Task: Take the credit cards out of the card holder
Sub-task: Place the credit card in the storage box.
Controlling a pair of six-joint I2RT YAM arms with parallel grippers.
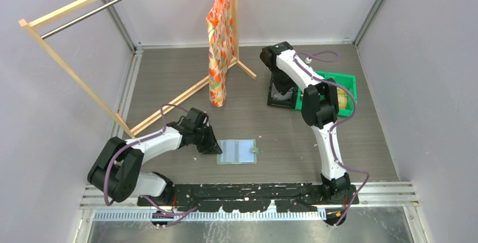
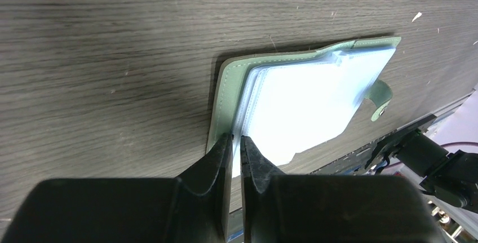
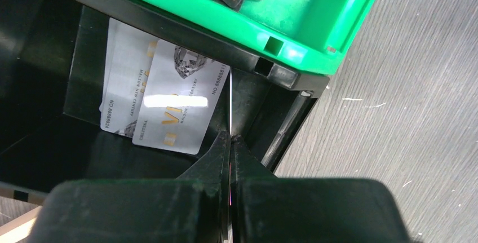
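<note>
Your left claw (image 2: 235,141) pinches the card holder (image 2: 315,96), likely soft and light, by its left edge on the near surface (image 1: 293,141); your right claw (image 3: 231,140) grips a thin, stiff card (image 3: 230,105) edge-on over the black bin (image 3: 73,147)

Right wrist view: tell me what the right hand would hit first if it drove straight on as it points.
Probably the black bin: the right hand points into its corner, beside the silver cards. The thin card it pinches edge-on would touch first; depth is unclear.
</note>
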